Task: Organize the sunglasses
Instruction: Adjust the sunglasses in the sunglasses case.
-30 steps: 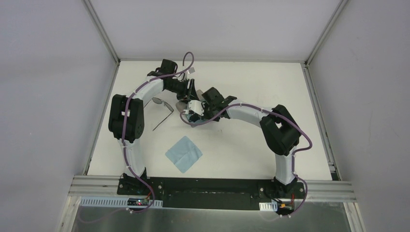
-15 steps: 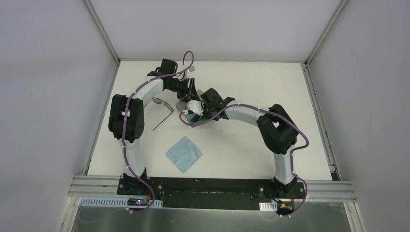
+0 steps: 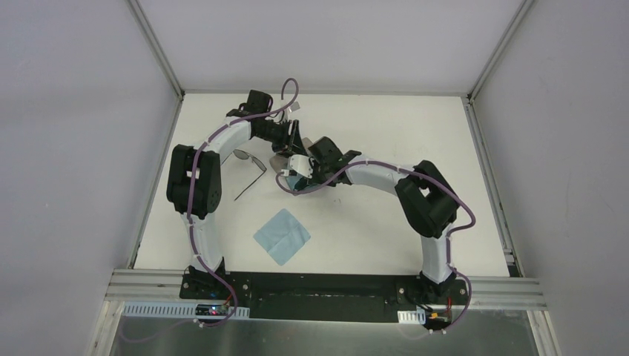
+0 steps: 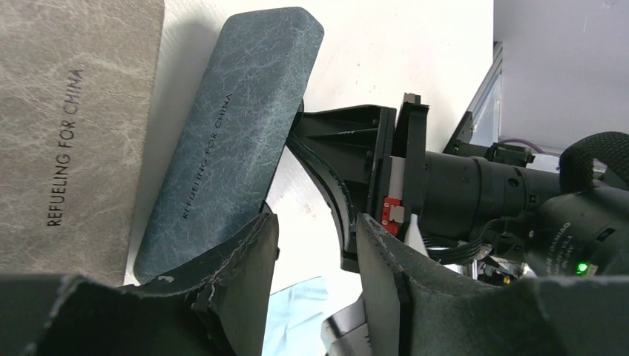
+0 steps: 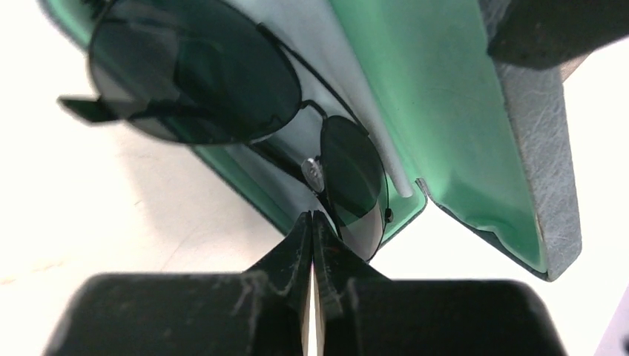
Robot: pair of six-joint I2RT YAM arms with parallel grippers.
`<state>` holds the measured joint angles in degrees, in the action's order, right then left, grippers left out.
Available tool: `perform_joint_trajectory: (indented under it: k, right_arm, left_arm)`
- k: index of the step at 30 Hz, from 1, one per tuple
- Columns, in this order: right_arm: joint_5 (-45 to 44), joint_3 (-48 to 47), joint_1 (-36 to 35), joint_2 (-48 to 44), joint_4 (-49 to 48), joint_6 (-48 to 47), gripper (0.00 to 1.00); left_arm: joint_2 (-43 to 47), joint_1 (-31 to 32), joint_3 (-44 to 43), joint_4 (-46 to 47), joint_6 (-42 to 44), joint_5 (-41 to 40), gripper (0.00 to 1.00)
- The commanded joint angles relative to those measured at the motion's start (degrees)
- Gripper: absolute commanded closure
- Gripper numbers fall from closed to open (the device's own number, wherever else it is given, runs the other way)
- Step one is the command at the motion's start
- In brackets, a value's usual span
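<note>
The right gripper (image 5: 312, 222) was clenched on the sunglasses (image 5: 196, 81) beside the nose bridge, holding them over the open blue case (image 5: 452, 111) — green lining under the lenses. The left gripper (image 4: 315, 233) stood spread, one finger against the case's flap. A second pair (image 3: 249, 159) lay on the table (image 3: 386, 126) — just left of the grippers.

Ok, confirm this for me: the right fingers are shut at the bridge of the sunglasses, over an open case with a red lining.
Not quite: the lining is green, not red. The right wrist view shows the right fingers shut at the bridge of the sunglasses, over the open case with its green lining.
</note>
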<state>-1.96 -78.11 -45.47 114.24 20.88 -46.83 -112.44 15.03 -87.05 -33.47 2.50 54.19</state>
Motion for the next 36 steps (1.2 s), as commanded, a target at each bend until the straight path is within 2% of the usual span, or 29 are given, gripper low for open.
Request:
perform_joint_trajectory:
  k: [1, 6, 10, 22, 36]
  right_arm:
    - [6.45, 0.91, 0.82, -8.02, 4.49, 2.85, 0.96]
    - [11.66, 2.12, 1.06, -13.01, 7.33, 2.42, 0.93]
    - [14.42, 4.08, 2.04, -14.78, 4.66, -1.33, 0.90]
    - [11.98, 1.95, 2.60, -7.22, -4.86, -3.01, 0.94]
    - [10.66, 6.07, 2.58, -6.72, -6.62, -2.43, 0.99]
  left_arm:
    - [0.64, 0.79, -1.92, -1.64, 0.76, 2.41, 0.55]
    - [0.82, 0.75, -2.05, -1.63, 0.72, 2.46, 0.55]
    - [0.81, 0.78, -2.11, -1.63, 0.64, 2.46, 0.54]
    - [0.92, 0.71, -2.56, -2.17, 0.99, 1.71, 0.54]
    - [0.71, 0.62, -2.51, -2.34, 1.43, 1.40, 0.54]
